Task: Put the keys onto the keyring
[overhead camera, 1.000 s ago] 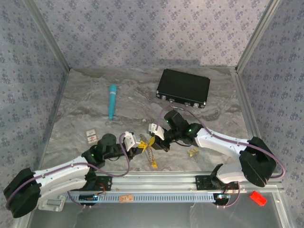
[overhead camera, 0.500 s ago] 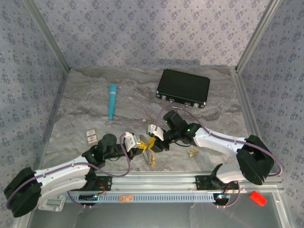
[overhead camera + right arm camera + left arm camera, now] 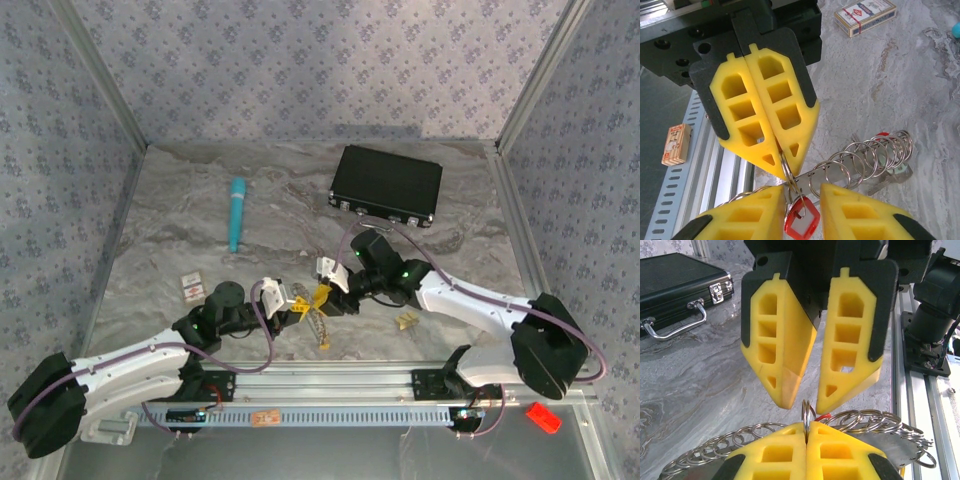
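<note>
My left gripper (image 3: 807,424) is shut on a thin silvery keyring (image 3: 807,412), which stands edge-on between its yellow pads. From that ring (image 3: 788,171) hang a key tag in red plastic (image 3: 801,227) and a metal strip carrying several wire rings (image 3: 865,160). My right gripper (image 3: 802,192) faces the left gripper (image 3: 782,167) tip to tip. It is open, and the red tag sits in the gap between its fingers. In the top view both grippers meet low over the near table, left (image 3: 290,303) and right (image 3: 326,296). A yellow-tagged key (image 3: 405,320) lies on the table under the right arm.
A black case (image 3: 386,186) sits at the back right. The teal tube (image 3: 237,213) lies at the back left, and a card box (image 3: 190,288) is near the left arm. An aluminium rail (image 3: 400,385) runs along the near edge.
The right gripper's jaws have parted from shut to open around the red tag, and that arm shifted slightly. The left gripper has stayed shut on the ring.
</note>
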